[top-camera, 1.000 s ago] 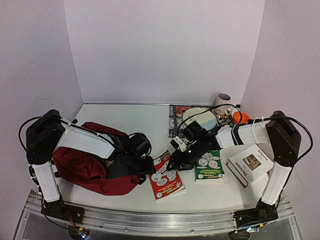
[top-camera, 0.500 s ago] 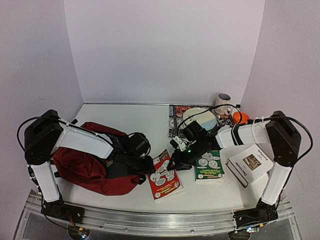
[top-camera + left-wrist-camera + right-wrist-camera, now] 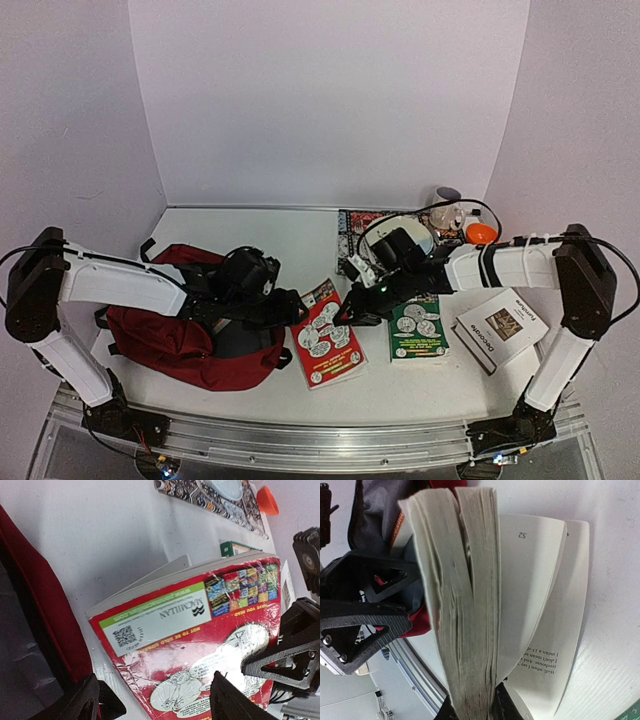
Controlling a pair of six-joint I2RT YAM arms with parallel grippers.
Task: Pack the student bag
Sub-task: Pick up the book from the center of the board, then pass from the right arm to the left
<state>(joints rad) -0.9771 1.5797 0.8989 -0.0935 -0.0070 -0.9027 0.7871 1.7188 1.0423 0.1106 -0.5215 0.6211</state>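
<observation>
Left gripper (image 3: pixel 154 680) is released, its fingers spread wide by the upper left edge of the red Macmillan paperback (image 3: pixel 328 345), and they are not pinching it. From the other side, the right gripper (image 3: pixel 350 308) is clenched on that same paperback, biting a thick block of pages at the book's right edge. The right wrist view shows the leaves fanned apart, with page 52 peeling away from the stack. The book's right side tilts up off the white table (image 3: pixel 250 240). The student bag (image 3: pixel 170 345), dark red, lies slumped on the table's left side under the left arm, its dark lining showing just beside the book's left edge. To the right sit a green paperback (image 3: pixel 418 332) and, further out, a white book (image 3: pixel 498 330). A patterned mat (image 3: pixel 352 232) lies at the back with a white plate (image 3: pixel 400 232) on it.
</observation>
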